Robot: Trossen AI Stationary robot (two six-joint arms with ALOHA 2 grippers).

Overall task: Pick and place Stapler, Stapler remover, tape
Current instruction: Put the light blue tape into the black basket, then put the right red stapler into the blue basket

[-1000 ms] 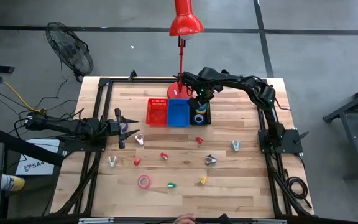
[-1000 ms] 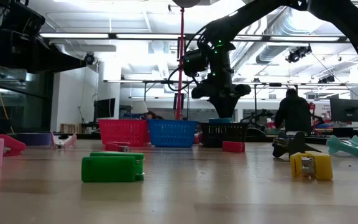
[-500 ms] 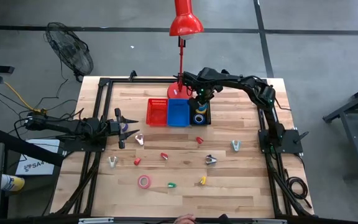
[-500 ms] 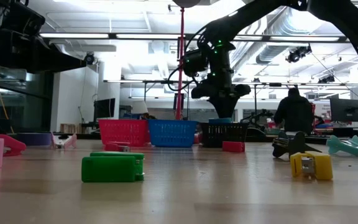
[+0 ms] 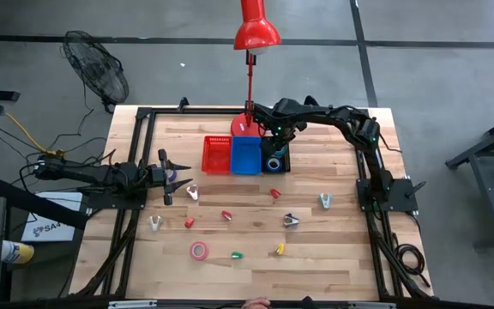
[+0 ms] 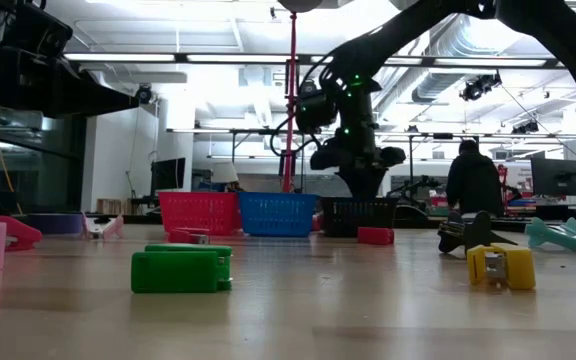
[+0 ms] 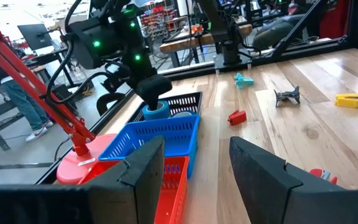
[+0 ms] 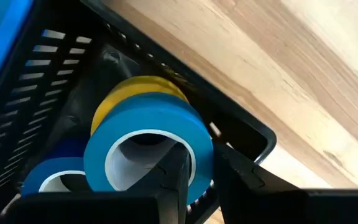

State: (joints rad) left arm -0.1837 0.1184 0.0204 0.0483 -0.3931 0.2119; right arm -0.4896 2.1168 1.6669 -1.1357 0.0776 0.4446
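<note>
High view shows the wooden worktop with three small bins in a row at its far middle: a red slotted plastic basket, a blue slotted plastic basket touching it on the right, and a black slotted plastic basket at the right end. The right hand hangs over the black basket, its arm reaching in from the worktop's right side. Right wrist view places a blue roll of tape with a white core inside the black basket, leaning against a yellow roll behind it, with another blue roll beside them; one dark finger sits inside the front roll's open centre and the other outside its wall, a narrow gap between them — whether they press the wall I cannot tell.

The left hand waits well above the worktop's left side, its fingers apart and holding nothing. Just right of it lies a pale staple remover.

On the near half of the worktop, well apart from the baskets, lie a pink-red ring of tape, a small green stapler, a yellow one, red ones and a dark staple remover. A red desk lamp stands behind the baskets.
</note>
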